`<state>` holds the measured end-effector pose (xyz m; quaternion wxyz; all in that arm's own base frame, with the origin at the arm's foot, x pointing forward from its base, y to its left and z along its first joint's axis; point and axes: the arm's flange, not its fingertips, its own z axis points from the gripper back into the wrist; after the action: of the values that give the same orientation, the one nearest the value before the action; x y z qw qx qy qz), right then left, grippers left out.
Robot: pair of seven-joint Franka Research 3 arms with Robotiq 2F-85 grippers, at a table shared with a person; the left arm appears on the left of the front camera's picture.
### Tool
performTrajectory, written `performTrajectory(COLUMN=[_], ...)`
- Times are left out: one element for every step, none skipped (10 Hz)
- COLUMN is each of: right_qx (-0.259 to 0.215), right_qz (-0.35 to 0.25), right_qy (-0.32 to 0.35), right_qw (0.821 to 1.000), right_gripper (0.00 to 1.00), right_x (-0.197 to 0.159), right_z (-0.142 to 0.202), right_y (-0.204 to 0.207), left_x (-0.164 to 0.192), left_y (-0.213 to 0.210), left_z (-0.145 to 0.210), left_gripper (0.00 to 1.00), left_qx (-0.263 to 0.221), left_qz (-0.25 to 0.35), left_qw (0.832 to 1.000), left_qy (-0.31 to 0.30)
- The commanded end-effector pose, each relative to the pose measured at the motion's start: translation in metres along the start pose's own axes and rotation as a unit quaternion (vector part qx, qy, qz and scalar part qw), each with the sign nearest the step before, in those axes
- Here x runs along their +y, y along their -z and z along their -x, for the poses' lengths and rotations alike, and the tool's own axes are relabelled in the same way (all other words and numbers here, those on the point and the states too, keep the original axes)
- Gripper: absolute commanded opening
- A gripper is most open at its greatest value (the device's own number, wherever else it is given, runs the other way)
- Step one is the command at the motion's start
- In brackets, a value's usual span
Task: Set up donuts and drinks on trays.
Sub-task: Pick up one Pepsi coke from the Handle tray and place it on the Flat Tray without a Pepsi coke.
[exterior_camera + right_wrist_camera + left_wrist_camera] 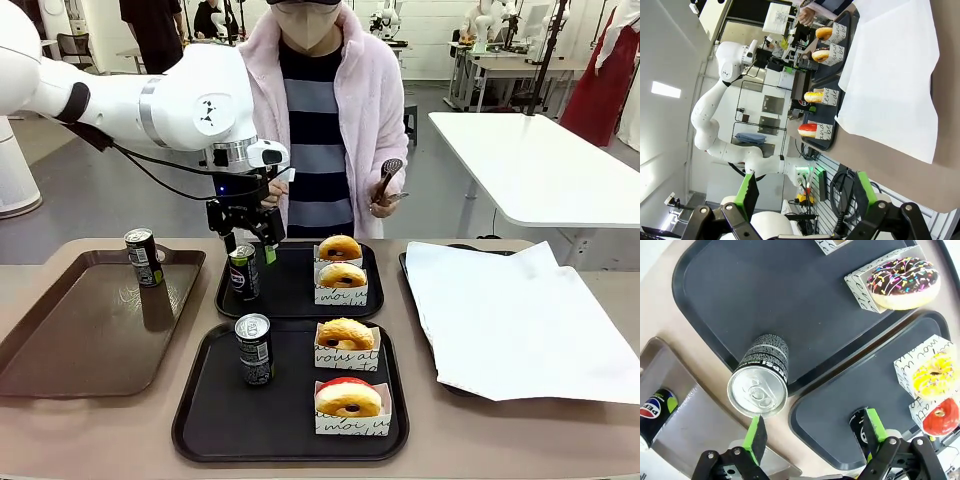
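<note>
Donuts in white paper sleeves with black script are set on two matching black rounded-square plastic trays in the front view. On the far tray [290, 290], a yellow-glazed ring donut and a chocolate sprinkled one are lined up at 3 o'clock. On the near tray [220, 420], another yellow-glazed donut [345, 333] is placed at 2 o'clock and a red-topped donut [348, 397] at 4 o'clock.

One slim dark can with a silver top [254, 349] is stood upright at 10 o'clock on the near tray. A second dark can [243, 271] is stood at 9 o'clock on the far tray, directly beneath the left claw [250, 250], whose green-padded fingers are spread apart above it without touching it. A third can [144, 257] is stood at 12 o'clock on the wide brown tray [60, 350], which is laid at 9 o'clock on the beige table [520, 440].

In the left wrist view, the left claw [815, 432] is seen open, with a chocolate sprinkled donut [902, 282] shown at 1 o'clock. A tray lined with white paper [520, 320] is laid at 3 o'clock on the table.

In the right wrist view, the right claw [805, 192] is seen with its fingers apart and nothing between them. A person's hand [385, 205] is held at the far side, gripping dark tongs [389, 172].
</note>
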<state>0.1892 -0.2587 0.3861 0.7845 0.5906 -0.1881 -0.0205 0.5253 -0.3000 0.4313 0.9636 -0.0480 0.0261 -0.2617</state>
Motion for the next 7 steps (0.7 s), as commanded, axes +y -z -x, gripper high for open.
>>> performTrajectory(right_qx=[-0.002, -0.002, -0.002, -0.002, -0.002, -0.002, -0.002], right_qz=[-0.006, -0.006, -0.006, -0.006, -0.006, -0.006, -0.006], right_qy=[-0.008, -0.008, -0.008, -0.008, -0.008, -0.008, -0.008], right_qw=[1.000, 1.000, 1.000, 1.000, 1.000, 1.000, 1.000], right_gripper=[1.00, 1.00, 1.00, 1.00, 1.00, 1.00, 1.00], right_x=[0.0002, 0.0002, 0.0002, 0.0002, 0.0002, 0.0002, 0.0002], right_z=[0.0005, 0.0005, 0.0005, 0.0005, 0.0005, 0.0005, 0.0005], right_y=[-0.0013, -0.0013, -0.0013, -0.0013, -0.0013, -0.0013, -0.0013], left_x=[0.0016, 0.0016, 0.0016, 0.0016, 0.0016, 0.0016, 0.0016], left_y=[0.0033, 0.0033, 0.0033, 0.0033, 0.0033, 0.0033, 0.0033], left_z=[-0.0016, -0.0016, -0.0016, -0.0016, -0.0016, -0.0016, -0.0016], left_gripper=[1.00, 1.00, 1.00, 1.00, 1.00, 1.00, 1.00], left_qx=[-0.001, -0.001, -0.001, -0.001, -0.001, -0.001, -0.001], left_qz=[-0.007, -0.007, -0.007, -0.007, -0.007, -0.007, -0.007], left_qw=[1.000, 1.000, 1.000, 1.000, 1.000, 1.000, 1.000], left_qy=[0.003, 0.003, 0.003, 0.003, 0.003, 0.003, 0.003])
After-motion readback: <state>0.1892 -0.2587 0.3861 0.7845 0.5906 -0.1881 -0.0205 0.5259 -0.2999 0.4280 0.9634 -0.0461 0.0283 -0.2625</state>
